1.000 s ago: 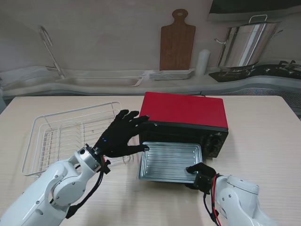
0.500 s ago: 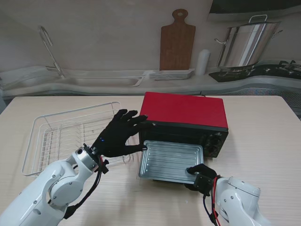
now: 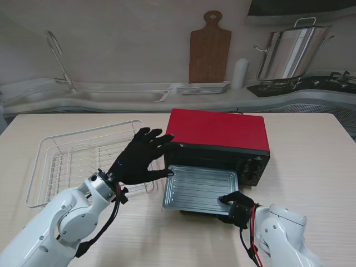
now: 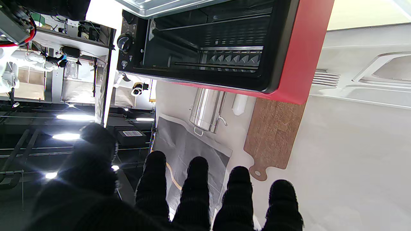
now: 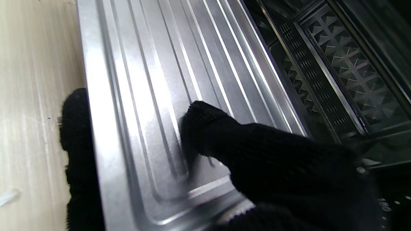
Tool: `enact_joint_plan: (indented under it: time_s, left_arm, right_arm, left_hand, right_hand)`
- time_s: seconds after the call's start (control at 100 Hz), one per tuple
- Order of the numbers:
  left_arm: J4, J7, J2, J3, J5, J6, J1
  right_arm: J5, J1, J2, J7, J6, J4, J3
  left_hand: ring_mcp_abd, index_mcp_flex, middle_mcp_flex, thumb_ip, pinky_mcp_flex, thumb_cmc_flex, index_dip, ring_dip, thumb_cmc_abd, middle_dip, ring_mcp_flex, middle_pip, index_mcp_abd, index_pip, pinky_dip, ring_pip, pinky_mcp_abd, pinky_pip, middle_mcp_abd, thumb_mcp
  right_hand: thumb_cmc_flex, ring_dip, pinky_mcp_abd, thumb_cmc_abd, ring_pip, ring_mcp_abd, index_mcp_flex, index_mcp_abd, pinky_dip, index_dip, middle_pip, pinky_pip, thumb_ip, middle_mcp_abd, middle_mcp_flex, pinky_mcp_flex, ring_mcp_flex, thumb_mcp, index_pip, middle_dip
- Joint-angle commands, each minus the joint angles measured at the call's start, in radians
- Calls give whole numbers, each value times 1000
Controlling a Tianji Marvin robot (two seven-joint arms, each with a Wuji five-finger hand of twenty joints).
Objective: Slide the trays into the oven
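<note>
Currently my right hand [image 3: 238,207] pinches the tray [image 3: 200,189] at its near edge; far edge faces the oven [image 3: 218,133]. Left hand [image 3: 139,161] spread, empty, beside a rack [image 3: 67,161].

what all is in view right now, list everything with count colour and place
oven: 1, red top with black front, middle of the table, its mouth open toward me
tray: 1, silver ribbed metal, just in front of the oven mouth, near edge toward me
dish rack: 1, white wire, on the table left of the oven
cutting board: 1, brown wood, leaning on the back wall
stock pot: 1, shiny steel, back counter on the right
plates: a stack, white, back counter under the board
faucet: 1, metal, at the sink back left
left hand: black glove, fingers spread, by the oven's left front corner
right hand: black glove, pinching the tray's near right corner
</note>
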Motion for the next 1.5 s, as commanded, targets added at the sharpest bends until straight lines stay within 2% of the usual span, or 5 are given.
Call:
enact_joint_plan:
  time_s: [0.0,0.29,0.5,1.04,1.49]
  left_arm:
    - [-8,-20,-5,0,1,3,2]
    - [-9,-19,-5,1,0,6,0]
    - [-12,-16,-5,-1,3,9,3]
    - [-17,-13,-5,-4,6,13,10]
    - [-20,-7,-6,-4,10,15,13]
  right_arm:
    - [-15,3,-13,19,2,3,-4]
    - [-42,11,-14,28,-10,16,-8]
    - [-67,13,-13,38,-29,20,-14]
    - [-155,11,-16,12,-113,29,-49]
    - [-115,25,-19,-11,-109,41,-54]
  left_hand:
    - [-26,-19,-16,40,-8,-3,2,-17,41,-24,-24,-6,-15,-7,-11,-15,-27,-42,-22,-31]
    - [-26,-19,-14,40,-6,-4,2,-17,40,-24,-24,-5,-15,-7,-9,-15,-26,-40,-19,-31]
    - [-25,-18,-14,40,-7,-4,2,-17,40,-24,-24,-5,-15,-6,-9,-15,-26,-40,-20,-31]
    - [-27,-19,-15,39,-7,-4,2,-18,40,-25,-24,-5,-13,-7,-9,-15,-26,-40,-22,-31]
    - [-27,-19,-13,40,-5,-4,1,-18,40,-25,-24,-5,-13,-8,-9,-15,-25,-40,-22,-32]
  right_hand:
    - [85,21,-18,32,36,49,30,-83,31,49,27,73,-10,24,-12,48,71,44,126,-1]
    - [87,83,-60,34,171,57,24,-73,152,48,49,221,-11,40,-21,125,102,41,123,7]
    - [87,119,-94,35,253,50,22,-71,199,41,68,274,-15,46,-25,147,110,42,121,6]
    - [87,124,-108,33,258,39,43,-93,202,51,79,254,-30,30,-22,146,105,45,135,5]
    - [87,126,-111,34,256,40,41,-91,203,52,81,252,-31,31,-23,148,104,46,133,4]
